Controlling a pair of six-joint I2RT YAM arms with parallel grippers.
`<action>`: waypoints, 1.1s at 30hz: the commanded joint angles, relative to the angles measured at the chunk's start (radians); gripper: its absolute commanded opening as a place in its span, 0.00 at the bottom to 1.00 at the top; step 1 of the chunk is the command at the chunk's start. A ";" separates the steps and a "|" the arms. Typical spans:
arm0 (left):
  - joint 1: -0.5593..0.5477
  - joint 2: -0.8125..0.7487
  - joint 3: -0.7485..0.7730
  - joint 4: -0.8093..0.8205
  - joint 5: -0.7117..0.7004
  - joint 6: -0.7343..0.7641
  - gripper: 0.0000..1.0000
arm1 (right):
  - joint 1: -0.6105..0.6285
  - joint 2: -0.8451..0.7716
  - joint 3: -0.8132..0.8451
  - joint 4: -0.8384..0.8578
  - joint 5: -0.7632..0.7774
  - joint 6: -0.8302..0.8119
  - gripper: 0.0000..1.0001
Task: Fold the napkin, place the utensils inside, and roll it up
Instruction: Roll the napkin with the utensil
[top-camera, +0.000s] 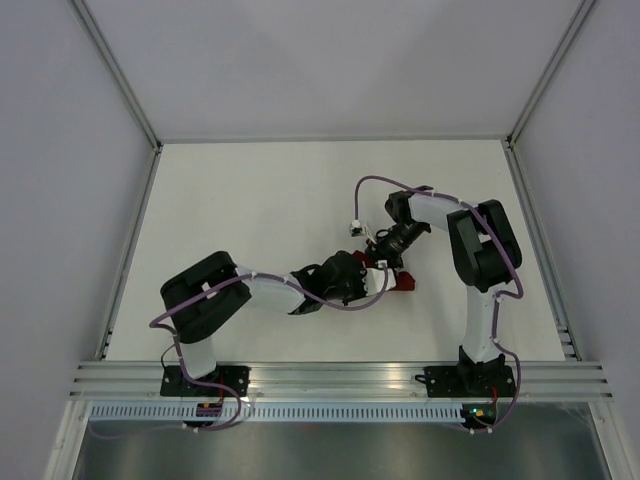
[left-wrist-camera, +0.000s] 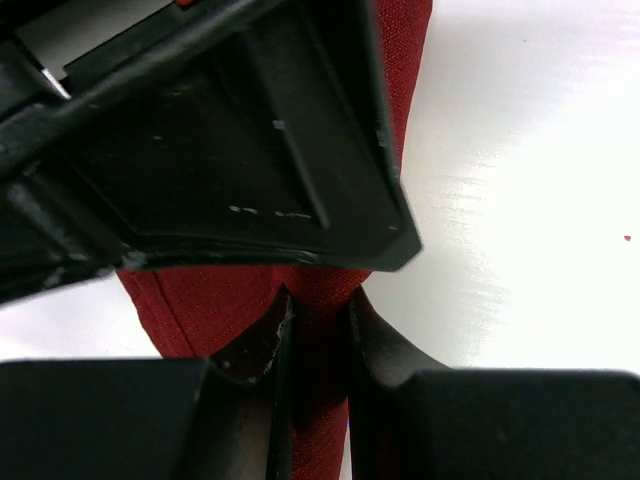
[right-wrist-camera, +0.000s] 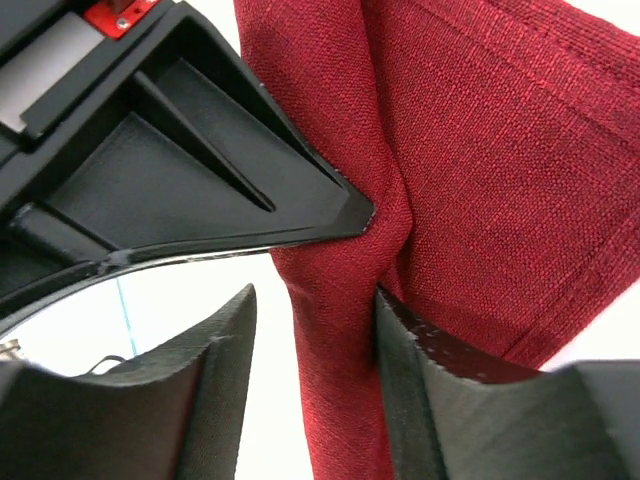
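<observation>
Closest up, along the bottom of the left wrist view, sit the left tool's (left-wrist-camera: 320, 297) two black fingers (left-wrist-camera: 245, 375). They're narrow, nipped onto a ridge of the napkin (left-wrist-camera: 200, 305), and red cloth fills the whole slot between them.

Biggest thing going is the white table (top-camera: 260, 200), which takes up the middle of the top view. A metal rail (top-camera: 330, 375) runs across the lower part of that frame. From it the left arm (top-camera: 210, 300) starts lower left and the right arm (top-camera: 480, 255) stands on the right side. Both bend in so the tools meet just right of centre.

That's where the napkin is too, lying on the table under the two tools. From above it's mostly covered, and only a few dark red scraps poke out beside the black fingers. In the right wrist view it fills the upper right of the frame. It's woven cloth with a stitched hem, gathered into a fold that runs down the middle.

As for the right tool (right-wrist-camera: 315, 295), it straddles that fold at a middling width and isn't squeezing it. Cloth touches the finger on the right of the frame, while a sliver of white table shows between the cloth and the finger on the left. From the upper left of that view, the left tool's finger pokes its tip into the fold.
</observation>
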 joint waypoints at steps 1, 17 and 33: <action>0.040 0.047 0.019 -0.137 0.151 -0.101 0.02 | -0.008 -0.052 -0.038 0.131 0.102 0.017 0.58; 0.161 0.119 0.148 -0.338 0.407 -0.173 0.02 | -0.189 -0.264 -0.114 0.364 -0.023 0.237 0.61; 0.331 0.402 0.445 -0.682 0.831 -0.253 0.06 | -0.182 -0.865 -0.676 0.800 0.130 0.190 0.66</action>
